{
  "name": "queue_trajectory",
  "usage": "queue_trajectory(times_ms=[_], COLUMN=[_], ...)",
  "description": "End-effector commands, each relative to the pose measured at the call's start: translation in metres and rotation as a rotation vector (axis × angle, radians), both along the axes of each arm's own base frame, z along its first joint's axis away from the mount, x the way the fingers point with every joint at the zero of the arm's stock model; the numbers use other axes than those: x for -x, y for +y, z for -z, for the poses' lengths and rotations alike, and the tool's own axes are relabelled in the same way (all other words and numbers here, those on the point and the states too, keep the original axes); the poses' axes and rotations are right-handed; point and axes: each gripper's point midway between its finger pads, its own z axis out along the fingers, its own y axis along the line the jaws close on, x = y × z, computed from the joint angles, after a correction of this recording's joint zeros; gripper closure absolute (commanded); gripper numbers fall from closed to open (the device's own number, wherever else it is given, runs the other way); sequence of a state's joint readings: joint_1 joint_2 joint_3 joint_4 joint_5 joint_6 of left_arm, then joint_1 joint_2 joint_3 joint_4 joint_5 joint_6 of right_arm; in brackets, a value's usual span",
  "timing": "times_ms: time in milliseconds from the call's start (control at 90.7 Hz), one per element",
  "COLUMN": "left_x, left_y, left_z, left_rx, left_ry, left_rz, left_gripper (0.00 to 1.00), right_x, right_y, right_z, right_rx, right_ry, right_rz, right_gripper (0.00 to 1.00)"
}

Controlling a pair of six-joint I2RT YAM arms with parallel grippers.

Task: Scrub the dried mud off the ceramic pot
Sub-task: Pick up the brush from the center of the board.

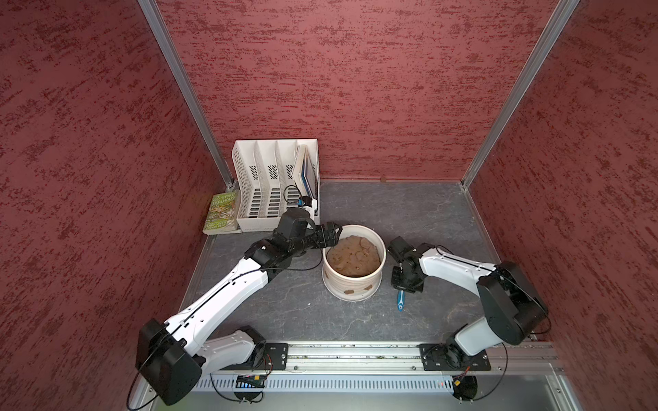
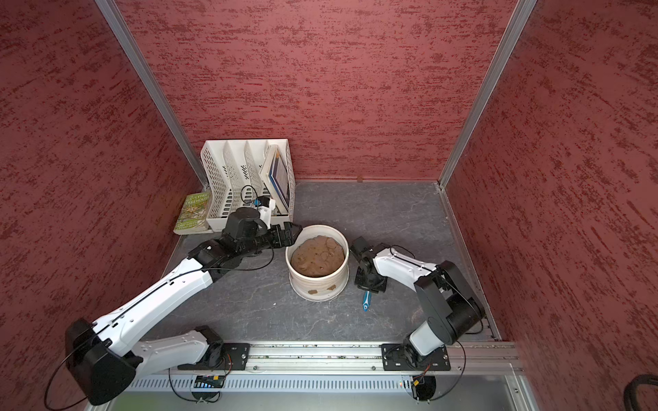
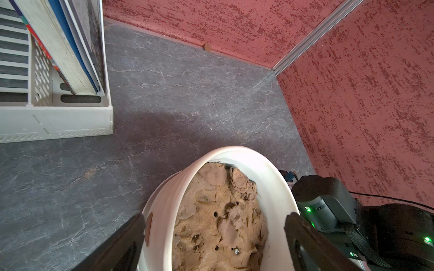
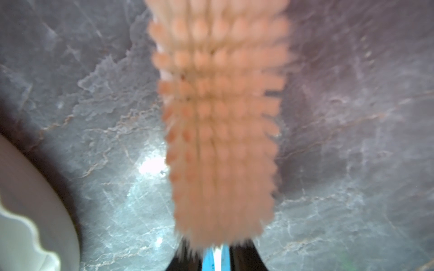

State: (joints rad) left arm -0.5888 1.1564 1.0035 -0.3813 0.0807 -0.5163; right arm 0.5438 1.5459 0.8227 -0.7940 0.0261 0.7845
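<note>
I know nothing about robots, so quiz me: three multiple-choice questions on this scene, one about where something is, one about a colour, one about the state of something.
1. Where is the green book?
A) standing in a slot
B) lying beside the white file organiser
C) under the right arm

2. What colour is the handle of the brush?
A) blue and white
B) red
C) yellow

3. How is the left gripper?
A) shut on the brush
B) shut on a book
C) open, at the rim of the ceramic pot

Answers:
1 B: both top views show it lying next to the organiser, outside the slots.
2 A: the end sticking out by the right arm is blue with a white streak.
3 C: the left wrist view shows its fingers wide apart at the pot, holding nothing.
</note>
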Motion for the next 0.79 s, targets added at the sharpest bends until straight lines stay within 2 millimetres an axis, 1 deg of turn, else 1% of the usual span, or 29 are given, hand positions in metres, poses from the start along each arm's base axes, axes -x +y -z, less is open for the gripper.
queue_trajectory(times_ms=[0,33,55,66,209,320,408,496,628,716,782], left_x=[-0.001,-0.002,-0.002,-0.002,-0.001,0.002,0.006,0.012,0.029,0.035,0.037], left_y=[-0.003,-0.003,-0.002,-0.002,-0.003,-0.015,-0.026,-0.04,-0.072,-0.086,-0.093], left_z=[-0.024,-0.025,-0.027,-0.027,-0.035,-0.043,-0.054,-0.066,-0.082,-0.092,-0.097], left_rx=[0.026,0.026,0.03,0.031,0.07,0.118,0.173,0.23,0.248,0.289,0.336], left_ry=[-0.052,-0.054,-0.057,-0.057,-0.065,-0.065,-0.075,-0.093,-0.127,-0.142,-0.136], left_rz=[0.026,0.028,0.028,0.028,0.039,0.095,0.149,0.212,0.349,0.411,0.434], left_gripper=[0.0,0.0,0.0,0.0,0.0,0.0,0.0,0.0,0.0,0.0,0.0], right_x=[-0.006,-0.007,-0.01,-0.009,-0.014,-0.02,-0.028,-0.036,-0.045,-0.048,-0.048], right_y=[-0.01,-0.01,-0.009,-0.009,-0.008,-0.004,0.002,0.014,0.045,0.065,0.075], right_z=[-0.011,-0.014,-0.022,-0.022,-0.045,-0.072,-0.107,-0.154,-0.225,-0.26,-0.279], right_rx=[0.036,0.032,0.015,0.017,-0.021,-0.072,-0.128,-0.226,-0.41,-0.524,-0.586], right_ry=[-0.083,-0.097,-0.128,-0.127,-0.213,-0.315,-0.428,-0.565,-0.719,-0.774,-0.801], right_rz=[-0.01,-0.012,-0.012,-0.012,-0.024,-0.057,-0.095,-0.145,-0.23,-0.278,-0.302], right_gripper=[1.0,1.0,1.0,1.0,1.0,1.0,1.0,1.0,1.0,1.0,1.0])
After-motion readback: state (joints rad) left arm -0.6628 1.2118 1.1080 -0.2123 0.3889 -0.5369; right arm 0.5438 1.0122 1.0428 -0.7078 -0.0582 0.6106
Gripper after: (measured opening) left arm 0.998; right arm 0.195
